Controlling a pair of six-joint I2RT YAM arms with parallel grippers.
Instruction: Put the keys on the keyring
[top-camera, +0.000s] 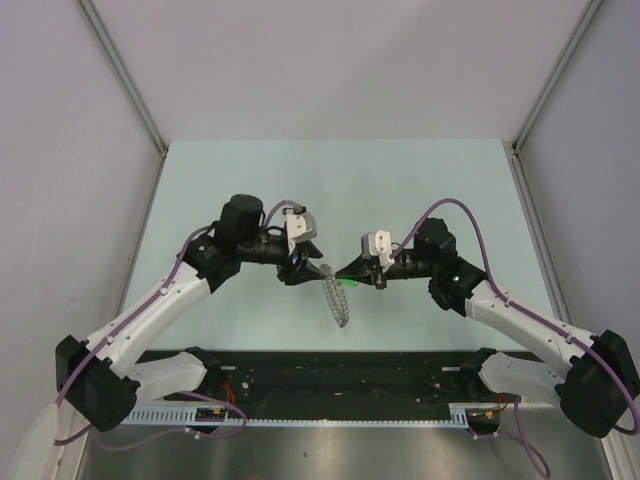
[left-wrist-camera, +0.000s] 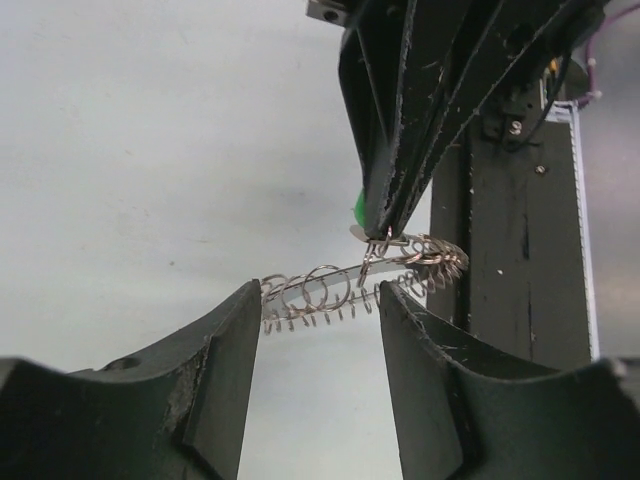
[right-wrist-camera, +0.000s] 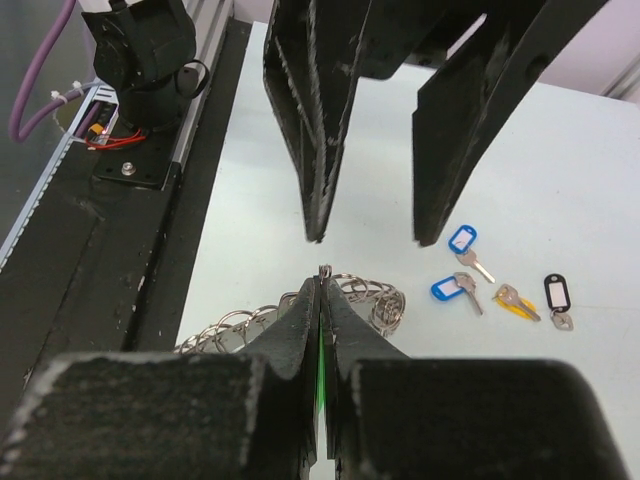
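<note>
The keyring is a long silver coil-rimmed loop between the two grippers. My left gripper is open. In the left wrist view the keyring stretches across the gap just beyond that gripper's tips; I cannot tell if it touches them. My right gripper is shut on a green-tagged key, its tip at the keyring. It comes down onto the ring in the left wrist view. Two blue-tagged keys, a yellow-tagged key and a black-tagged key lie on the table.
The pale green table is walled by grey panels on three sides. A black rail with the arm bases runs along the near edge. The loose keys lie under the arms and do not show in the top view.
</note>
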